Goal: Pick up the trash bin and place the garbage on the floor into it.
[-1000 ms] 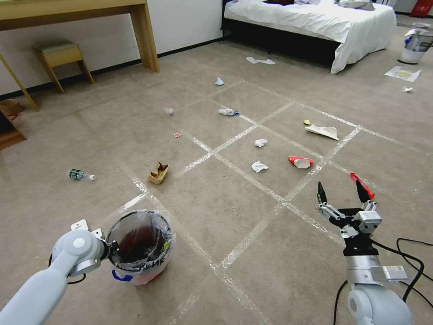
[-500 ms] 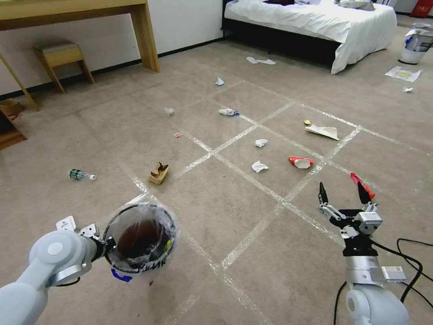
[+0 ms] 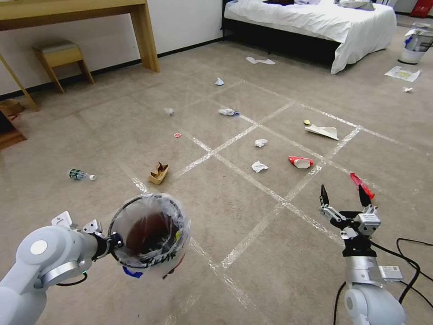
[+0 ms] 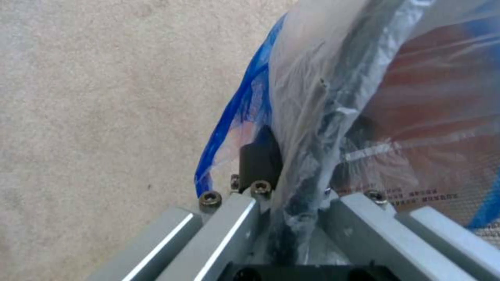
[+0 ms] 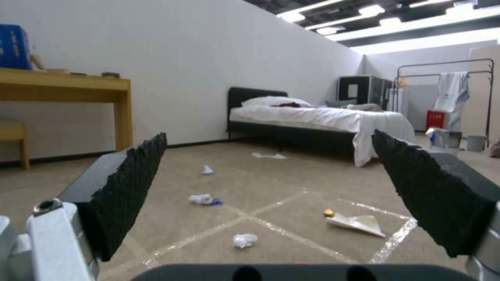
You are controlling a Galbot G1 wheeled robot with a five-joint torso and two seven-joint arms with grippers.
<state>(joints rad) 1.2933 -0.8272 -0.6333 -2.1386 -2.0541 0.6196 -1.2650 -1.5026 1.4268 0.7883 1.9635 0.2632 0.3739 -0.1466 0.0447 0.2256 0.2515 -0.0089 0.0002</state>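
My left gripper (image 3: 112,239) is shut on the rim of the trash bin (image 3: 151,230) and holds it tilted above the floor (image 3: 216,212). In the left wrist view its fingers (image 4: 260,160) clamp the rim through the crinkly clear liner of the trash bin (image 4: 416,117). My right gripper (image 3: 343,194) stands open at the lower right, with a red wrapper (image 3: 362,185) on the carpet just beyond it. Garbage lies scattered ahead: white tissues (image 3: 259,166), a red-and-white wrapper (image 3: 301,161), torn brown cardboard (image 3: 158,173), a small bottle (image 3: 81,174) and a paper scrap (image 3: 322,131). The right wrist view looks between the open right gripper (image 5: 271,175) at a tissue (image 5: 245,240).
A white bed (image 3: 315,18) stands at the far right, with a white bin (image 3: 416,45) beside it. A wooden desk (image 3: 144,36) and a stool (image 3: 61,54) line the far left wall. Black cables (image 3: 406,262) trail by my right arm.
My left arm has lifted the trash bin off the carpet and carried it up and to the right, tilting it more. The right gripper has sunk slightly.
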